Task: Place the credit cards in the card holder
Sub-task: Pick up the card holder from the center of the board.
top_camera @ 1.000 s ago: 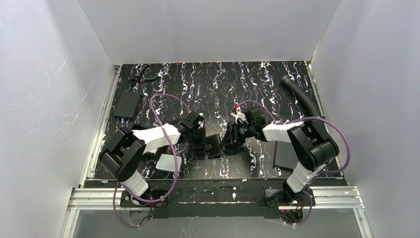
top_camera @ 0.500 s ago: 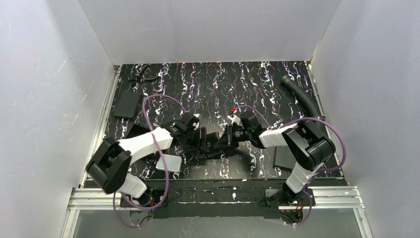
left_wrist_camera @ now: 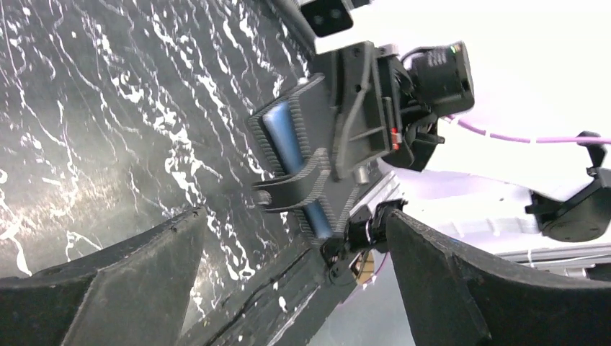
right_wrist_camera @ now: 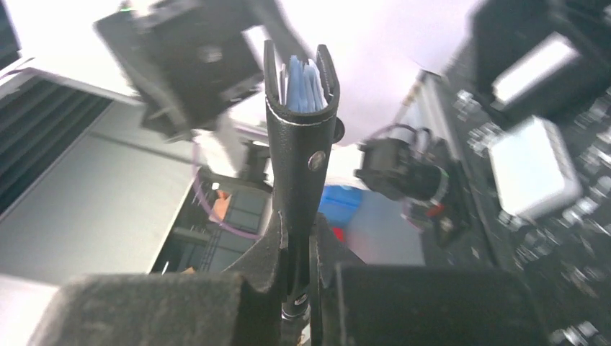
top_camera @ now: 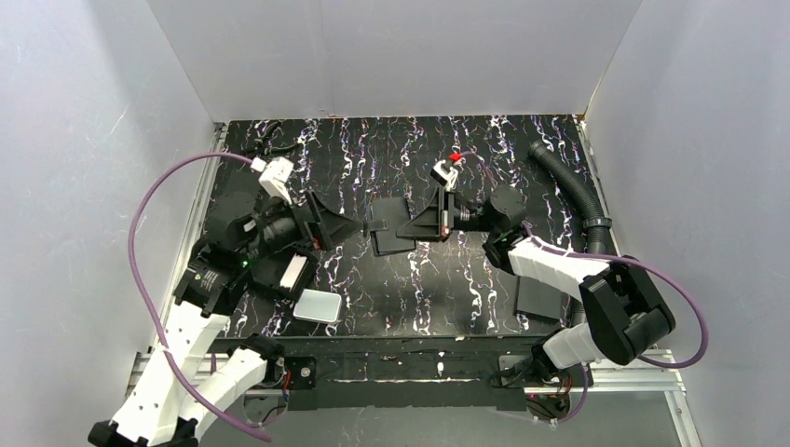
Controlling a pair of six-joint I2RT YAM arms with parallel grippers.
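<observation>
The left gripper (top_camera: 337, 220) has been opened wide and drawn back to the left, away from the card holder (top_camera: 384, 240), which has been clamped by the right gripper (top_camera: 410, 230) alone and carried farther up the table.

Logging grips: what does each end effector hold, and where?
Right end effector pinches the card holder at its end below the snap; left end effector holds nothing.

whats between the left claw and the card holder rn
Nothing but the holder's own snap strap, sticking out toward the claw: the open left claw faces the card holder across a gap, the right claw pinching it. The top view shows it.
</observation>
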